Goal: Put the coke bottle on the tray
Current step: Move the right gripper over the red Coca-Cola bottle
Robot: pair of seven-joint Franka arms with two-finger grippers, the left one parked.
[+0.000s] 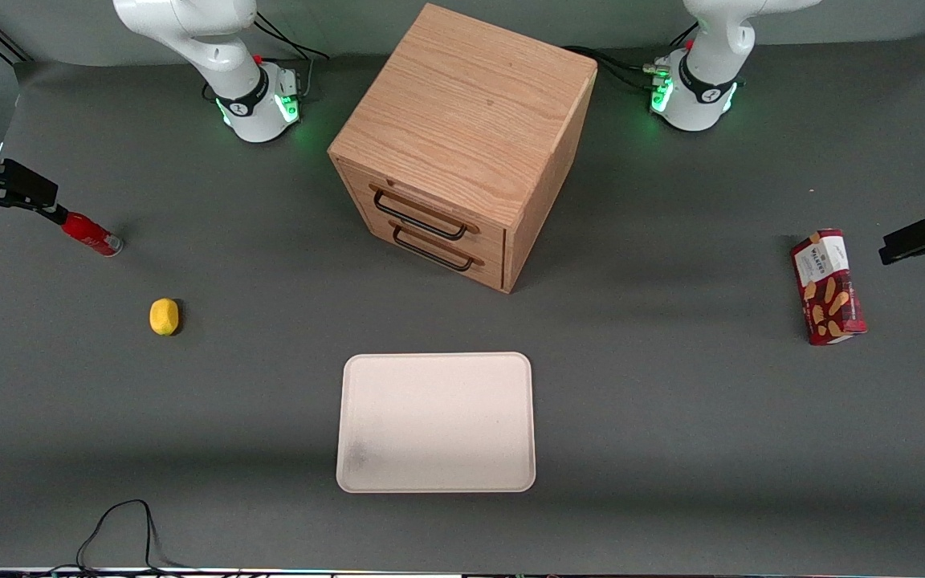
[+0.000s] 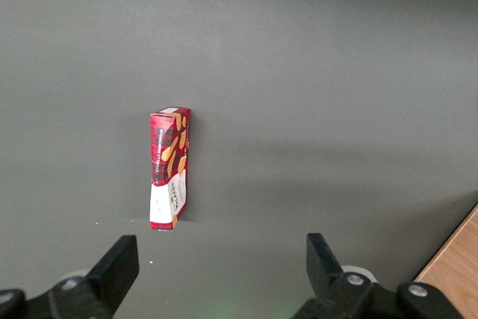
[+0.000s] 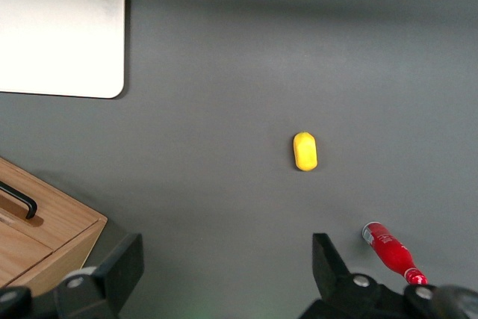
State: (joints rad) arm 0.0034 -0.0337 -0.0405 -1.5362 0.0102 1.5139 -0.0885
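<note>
The coke bottle, small, slim and red, lies on its side on the grey table toward the working arm's end. It also shows in the right wrist view as the coke bottle, beside one finger and not between the two. The cream-white tray lies flat near the table's front edge, with nothing on it; a corner of the tray shows from the wrist. My right gripper hangs well above the table, open, with nothing between its fingers. In the front view the gripper sits at the picture's edge, close by the bottle's cap.
A yellow lemon lies nearer the front camera than the bottle, the same lemon seen from the wrist. A wooden two-drawer cabinet stands mid-table. A red snack box lies toward the parked arm's end.
</note>
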